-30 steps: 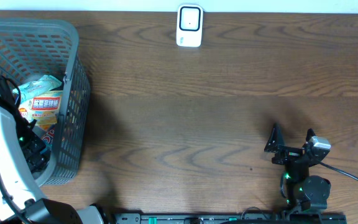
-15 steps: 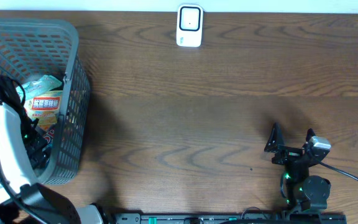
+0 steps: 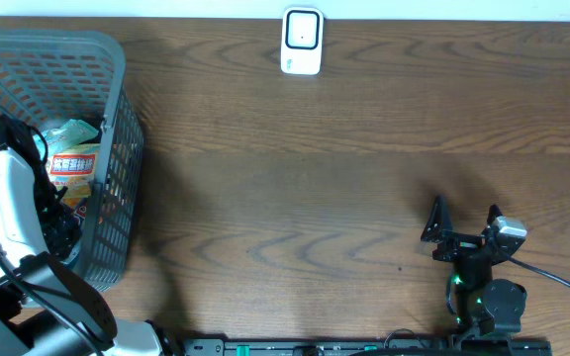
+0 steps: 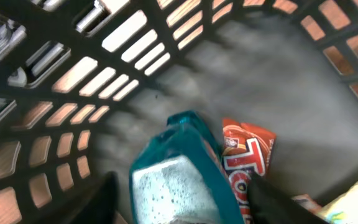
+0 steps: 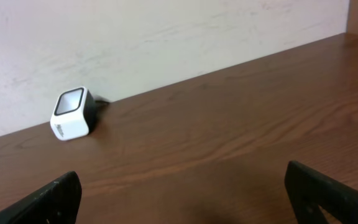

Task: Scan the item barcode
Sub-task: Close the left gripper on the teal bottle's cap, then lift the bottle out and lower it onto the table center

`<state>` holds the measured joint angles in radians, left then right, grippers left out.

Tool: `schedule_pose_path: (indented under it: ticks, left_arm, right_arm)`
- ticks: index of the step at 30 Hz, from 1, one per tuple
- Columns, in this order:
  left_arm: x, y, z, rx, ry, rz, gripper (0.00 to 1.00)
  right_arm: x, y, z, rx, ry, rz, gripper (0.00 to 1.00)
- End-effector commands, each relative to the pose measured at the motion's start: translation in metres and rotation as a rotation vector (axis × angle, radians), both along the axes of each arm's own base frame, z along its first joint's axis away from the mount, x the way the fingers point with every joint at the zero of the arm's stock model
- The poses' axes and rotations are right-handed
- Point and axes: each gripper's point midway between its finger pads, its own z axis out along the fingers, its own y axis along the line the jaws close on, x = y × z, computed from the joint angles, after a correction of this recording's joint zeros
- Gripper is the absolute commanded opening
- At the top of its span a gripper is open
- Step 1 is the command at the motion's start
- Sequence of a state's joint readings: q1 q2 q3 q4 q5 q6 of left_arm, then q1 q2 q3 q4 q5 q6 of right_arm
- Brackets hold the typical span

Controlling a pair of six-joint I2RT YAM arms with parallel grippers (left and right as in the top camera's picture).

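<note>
While my right gripper (image 5: pixel 182 196) is idling open, my left gripper (image 4: pixel 182 194) is straddling a teal packet (image 4: pixel 178 152) at nine o'clock, grip unclear.

left arm (image 3: pixel 8 198): white link along the left edge of the overhead frame, coming up from the lower left
left gripper (image 4: pixel 182 183): jaws apart, dark fingers (image 4: pixel 107 199) at the bottom of the wrist view
right arm (image 3: pixel 485 297): folded compact, lower right of the overhead frame
right gripper (image 3: pixel 463 225): jaws spread wide, nothing held

wooden table (image 3: pixel 344 178) bears basket (image 3: pixel 119 138), scanner (image 3: pixel 302 42)
</note>
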<state>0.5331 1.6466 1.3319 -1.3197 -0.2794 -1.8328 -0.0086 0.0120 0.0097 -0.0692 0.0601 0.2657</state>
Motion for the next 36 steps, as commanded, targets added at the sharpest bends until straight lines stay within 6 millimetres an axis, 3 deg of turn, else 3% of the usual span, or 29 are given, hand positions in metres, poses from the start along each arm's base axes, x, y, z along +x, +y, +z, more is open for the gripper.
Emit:
schedule_pose_path:
  ticks: [1, 3, 10, 18, 27, 31, 36]
  left_arm:
    - [-0.010, 0.006, 0.003, 0.033, 0.058, -0.019, 0.57]
    - [-0.012, 0.009, 0.004, 0.038, 0.077, -0.055, 0.55]
    - [-0.012, 0.010, 0.007, 0.032, 0.090, -0.124, 0.23]
    - [-0.010, 0.009, 0.019, 0.046, 0.043, -0.143, 0.19]
    - [0.002, 0.014, 0.075, 0.162, -0.139, -0.234, 0.19]
    - [0.004, 0.013, 0.113, 0.256, -0.276, -0.279, 0.19]
    - [0.029, -0.004, 0.164, 0.334, -0.576, -0.434, 0.19]
  right_arm:
    - [0.000, 0.002, -0.001, -0.013, -0.001, 0.007, 0.99]
    - [0.000, 0.002, -0.001, -0.013, -0.001, 0.007, 0.99]
    - [0.000, 0.002, -0.001, -0.013, -0.001, 0.007, 0.99]
    - [0.000, 0.002, -0.001, -0.013, -0.001, 0.007, 0.99]
    - [0.000, 0.002, -0.001, -0.013, -0.001, 0.007, 0.99]
    - [0.000, 0.002, -0.001, -0.013, -0.001, 0.007, 0.99]
    - [0.000, 0.002, -0.001, -0.013, -0.001, 0.007, 0.99]
